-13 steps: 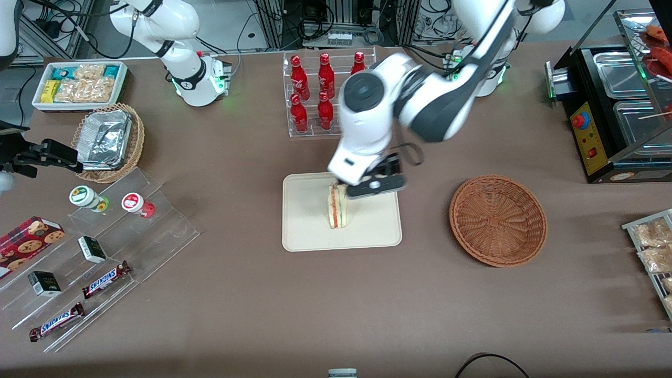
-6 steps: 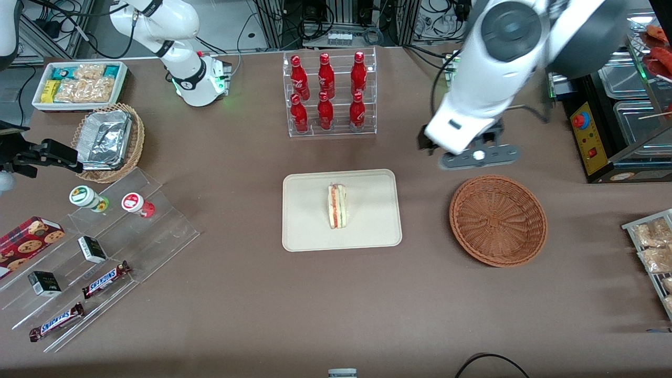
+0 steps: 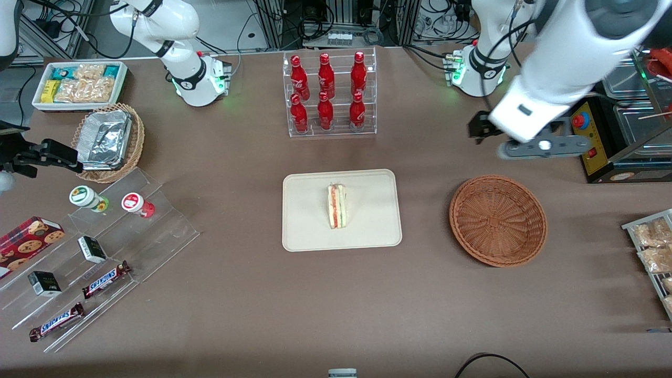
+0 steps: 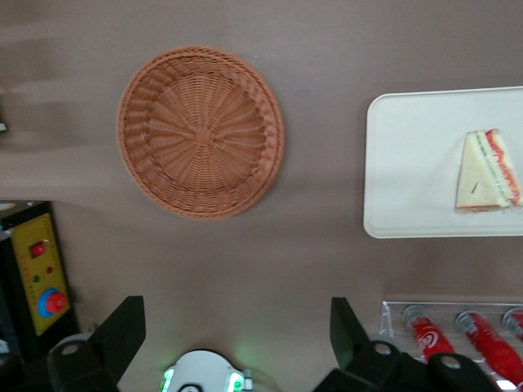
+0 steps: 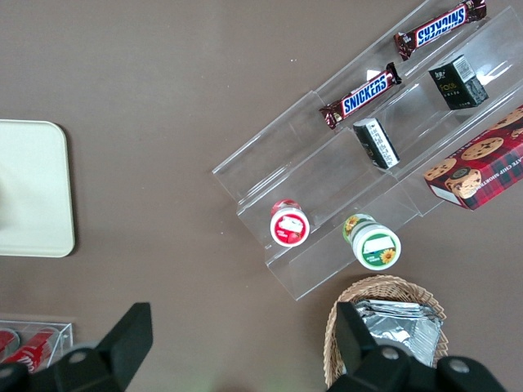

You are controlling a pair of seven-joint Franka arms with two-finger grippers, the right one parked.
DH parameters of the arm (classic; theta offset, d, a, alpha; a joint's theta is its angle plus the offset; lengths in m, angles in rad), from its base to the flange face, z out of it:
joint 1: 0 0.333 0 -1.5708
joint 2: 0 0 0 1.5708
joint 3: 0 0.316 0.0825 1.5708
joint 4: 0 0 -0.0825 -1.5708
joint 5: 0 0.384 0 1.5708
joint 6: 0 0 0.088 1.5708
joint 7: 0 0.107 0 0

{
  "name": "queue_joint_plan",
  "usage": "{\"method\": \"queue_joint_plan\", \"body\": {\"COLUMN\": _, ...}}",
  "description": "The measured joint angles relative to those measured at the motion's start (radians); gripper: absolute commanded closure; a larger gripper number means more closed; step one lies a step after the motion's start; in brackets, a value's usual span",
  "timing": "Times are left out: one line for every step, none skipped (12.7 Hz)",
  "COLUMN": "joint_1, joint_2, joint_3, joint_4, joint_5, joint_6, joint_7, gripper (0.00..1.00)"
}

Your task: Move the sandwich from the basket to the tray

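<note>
The sandwich stands on its edge in the middle of the cream tray, nothing touching it. The reddish-brown wicker basket sits beside the tray toward the working arm's end and holds nothing. My left gripper hangs high above the table, farther from the front camera than the basket, open and empty. In the left wrist view the gripper has its fingers spread wide over bare table, with the basket, the tray and the sandwich all apart from it.
A clear rack of red bottles stands farther from the front camera than the tray. A black appliance and a rack of snack packets are at the working arm's end. The working arm's base is near the gripper.
My gripper drew away from the sandwich on the tray, rose, and moved toward the working arm's end, past the basket. The sandwich stays put.
</note>
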Motion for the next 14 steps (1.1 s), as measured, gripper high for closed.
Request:
{"method": "queue_joint_plan", "body": {"joint_1": 0.005, "joint_2": -0.013, "joint_3": 0.024, "joint_4": -0.001, "joint_5": 0.000, "joint_6": -0.014, "joint_7": 0.037, "gripper": 0.00}}
{"method": "queue_joint_plan", "body": {"joint_1": 0.029, "joint_2": -0.023, "joint_3": 0.033, "joint_4": -0.002, "joint_5": 0.000, "joint_6": -0.024, "joint_7": 0.068, "gripper": 0.00}}
{"method": "queue_joint_plan", "body": {"joint_1": 0.071, "joint_2": -0.028, "joint_3": 0.025, "joint_4": -0.003, "joint_5": 0.000, "joint_6": -0.027, "joint_7": 0.104, "gripper": 0.00}}
{"method": "queue_joint_plan", "body": {"joint_1": 0.119, "joint_2": -0.029, "joint_3": 0.009, "joint_4": -0.004, "joint_5": -0.001, "joint_6": -0.028, "joint_7": 0.143, "gripper": 0.00}}
{"method": "queue_joint_plan", "body": {"joint_1": 0.171, "joint_2": -0.029, "joint_3": -0.016, "joint_4": -0.005, "joint_5": -0.002, "joint_6": -0.033, "joint_7": 0.182, "gripper": 0.00}}
{"method": "queue_joint_plan", "body": {"joint_1": 0.233, "joint_2": -0.031, "joint_3": -0.056, "joint_4": -0.005, "joint_5": -0.002, "joint_6": -0.037, "joint_7": 0.223, "gripper": 0.00}}
{"method": "queue_joint_plan", "body": {"joint_1": 0.307, "joint_2": -0.034, "joint_3": -0.114, "joint_4": -0.005, "joint_5": -0.002, "joint_6": -0.042, "joint_7": 0.258, "gripper": 0.00}}
{"method": "queue_joint_plan", "body": {"joint_1": 0.386, "joint_2": -0.037, "joint_3": -0.184, "joint_4": -0.005, "joint_5": -0.003, "joint_6": -0.047, "joint_7": 0.285, "gripper": 0.00}}
{"method": "queue_joint_plan", "body": {"joint_1": 0.443, "joint_2": -0.039, "joint_3": -0.235, "joint_4": -0.005, "joint_5": -0.003, "joint_6": -0.050, "joint_7": 0.295, "gripper": 0.00}}
{"method": "queue_joint_plan", "body": {"joint_1": 0.473, "joint_2": -0.040, "joint_3": -0.261, "joint_4": -0.005, "joint_5": -0.003, "joint_6": -0.050, "joint_7": 0.299, "gripper": 0.00}}
{"method": "queue_joint_plan", "body": {"joint_1": 0.485, "joint_2": -0.040, "joint_3": -0.272, "joint_4": -0.005, "joint_5": -0.003, "joint_6": -0.050, "joint_7": 0.300, "gripper": 0.00}}
{"method": "queue_joint_plan", "body": {"joint_1": 0.490, "joint_2": -0.041, "joint_3": -0.275, "joint_4": -0.006, "joint_5": -0.003, "joint_6": -0.051, "joint_7": 0.300, "gripper": 0.00}}
{"method": "queue_joint_plan", "body": {"joint_1": 0.493, "joint_2": -0.045, "joint_3": -0.275, "joint_4": -0.006, "joint_5": -0.003, "joint_6": -0.051, "joint_7": 0.300, "gripper": 0.00}}
{"method": "queue_joint_plan", "body": {"joint_1": 0.495, "joint_2": -0.053, "joint_3": -0.275, "joint_4": -0.011, "joint_5": -0.003, "joint_6": -0.053, "joint_7": 0.300, "gripper": 0.00}}
